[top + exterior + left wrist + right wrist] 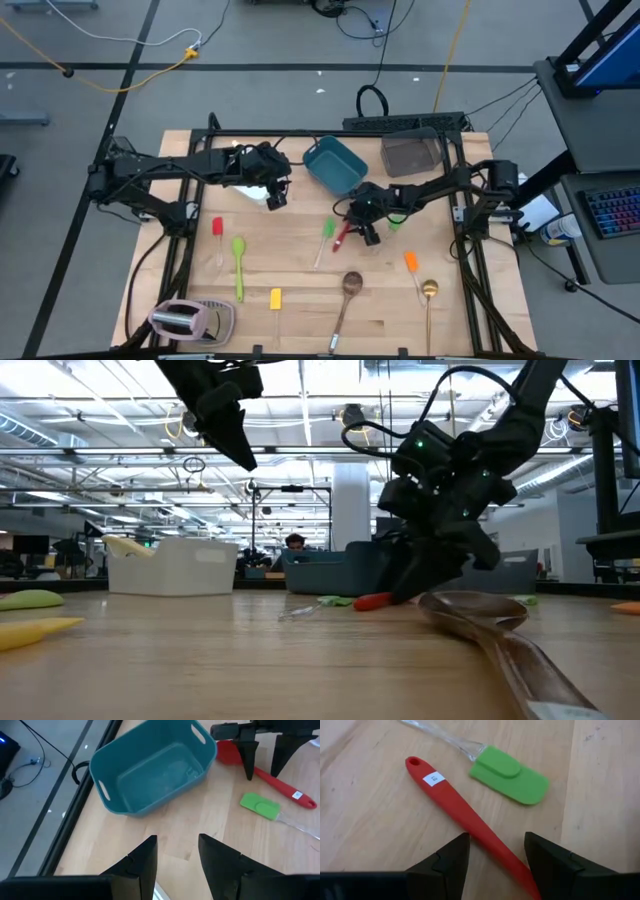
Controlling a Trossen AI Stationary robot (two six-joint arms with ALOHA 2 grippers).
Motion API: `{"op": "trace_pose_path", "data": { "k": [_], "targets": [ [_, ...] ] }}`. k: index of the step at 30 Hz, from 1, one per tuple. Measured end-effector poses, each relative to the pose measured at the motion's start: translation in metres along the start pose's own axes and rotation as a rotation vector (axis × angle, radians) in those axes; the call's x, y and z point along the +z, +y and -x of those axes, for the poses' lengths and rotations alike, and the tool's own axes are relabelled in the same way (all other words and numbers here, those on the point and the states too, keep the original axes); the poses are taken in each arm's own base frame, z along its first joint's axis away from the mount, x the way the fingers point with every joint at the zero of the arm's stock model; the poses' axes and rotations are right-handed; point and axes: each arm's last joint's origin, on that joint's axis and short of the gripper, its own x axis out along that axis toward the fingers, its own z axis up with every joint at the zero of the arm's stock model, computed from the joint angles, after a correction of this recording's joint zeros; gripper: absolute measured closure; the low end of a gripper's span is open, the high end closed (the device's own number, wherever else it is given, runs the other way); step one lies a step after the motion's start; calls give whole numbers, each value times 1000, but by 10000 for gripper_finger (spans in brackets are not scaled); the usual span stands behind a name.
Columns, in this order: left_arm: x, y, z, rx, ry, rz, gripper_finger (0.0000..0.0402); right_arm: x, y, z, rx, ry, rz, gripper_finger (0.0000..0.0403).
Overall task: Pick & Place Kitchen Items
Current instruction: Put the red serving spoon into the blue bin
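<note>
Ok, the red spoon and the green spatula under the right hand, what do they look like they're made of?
Red spoon: probably plastic or silicone, one smooth, matte red piece with a white sticker near the handle's hole. Green spatula: the blade looks like soft matte silicone; its handle is see-through, likely clear acrylic. The right hand is open over the spoon's handle.

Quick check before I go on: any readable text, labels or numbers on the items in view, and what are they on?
Small white sticker near the hole end of the red spoon handle: dark marks, too blurred to read.
The same sticker in the left wrist view: too small to read.
Green spatula, teal tub, toaster: no text visible.
</note>
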Motion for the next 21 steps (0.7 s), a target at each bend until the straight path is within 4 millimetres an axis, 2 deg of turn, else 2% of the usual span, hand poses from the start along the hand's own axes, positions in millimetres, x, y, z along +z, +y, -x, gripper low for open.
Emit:
{"op": "trace_pose_path", "data": {
  "k": [3, 10, 13, 17, 21],
  "targets": [
    [0, 0, 0, 0, 3, -10, 254, -5, 1, -3, 10, 36, -6, 242],
    [0, 0, 0, 0, 3, -31, 254, -6, 6, -5, 28, 53, -1, 342],
    [0, 0, 0, 0, 4, -32, 254, -4, 12, -6, 41, 60, -18, 372],
    [0, 0, 0, 0, 4, -32, 254, 3, 24, -3, 47, 65, -70, 373],
    [0, 0, 0, 1, 4, -31, 254, 15, 35, 9, 73, 31, -118, 371]
  ]
}}
